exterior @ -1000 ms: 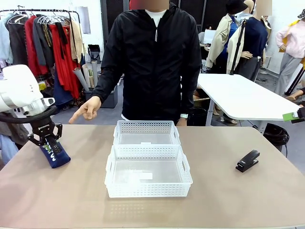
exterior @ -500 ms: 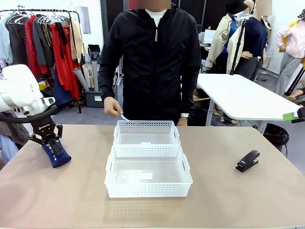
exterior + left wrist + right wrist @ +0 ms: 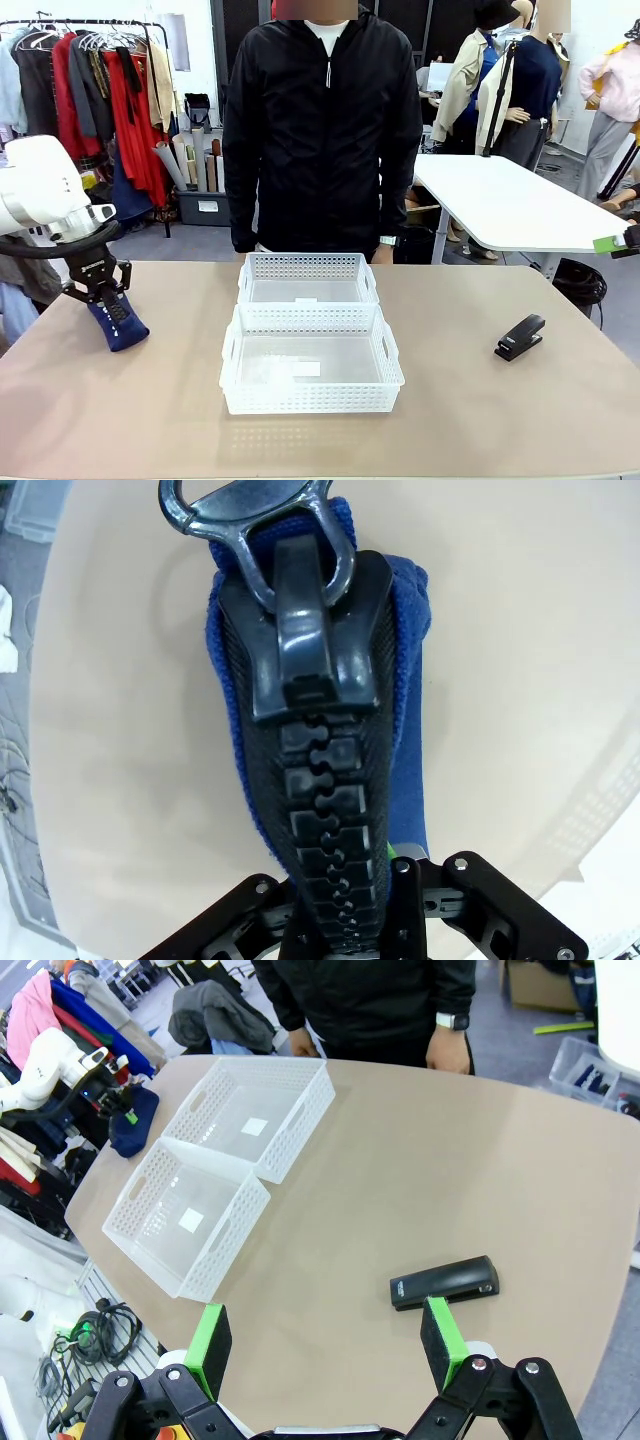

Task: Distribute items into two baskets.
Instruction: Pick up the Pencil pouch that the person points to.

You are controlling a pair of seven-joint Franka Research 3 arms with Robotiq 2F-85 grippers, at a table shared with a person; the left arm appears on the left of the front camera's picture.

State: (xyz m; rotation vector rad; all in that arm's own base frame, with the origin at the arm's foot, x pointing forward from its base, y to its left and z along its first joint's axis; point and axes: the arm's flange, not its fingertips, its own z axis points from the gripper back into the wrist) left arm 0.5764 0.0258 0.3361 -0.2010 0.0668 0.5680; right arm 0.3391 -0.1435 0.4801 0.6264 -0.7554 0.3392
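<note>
The navy blue pouch (image 3: 120, 327) stands on end at the table's left, and my left gripper (image 3: 101, 292) is shut on its top. In the left wrist view the pouch (image 3: 405, 740) with its black zipper and ring pull (image 3: 250, 510) runs up from between my left gripper's (image 3: 345, 920) fingers. The black stapler (image 3: 521, 336) lies at the right of the table. My right gripper (image 3: 325, 1335) hovers open high above the table, with the stapler (image 3: 445, 1281) just beyond it. Two white baskets sit mid-table, the near one (image 3: 310, 400) and the far one (image 3: 308, 265), both with nothing in them.
A person in a black jacket (image 3: 325, 130) stands at the far edge behind the baskets, arms down. Bare tabletop (image 3: 480, 420) lies around the baskets. A clothes rack stands at the back left and a white table (image 3: 500, 200) at the back right.
My left gripper's fingers have shut on the pouch. The person's pointing hand has drawn back from the table's far left to the person's side.
</note>
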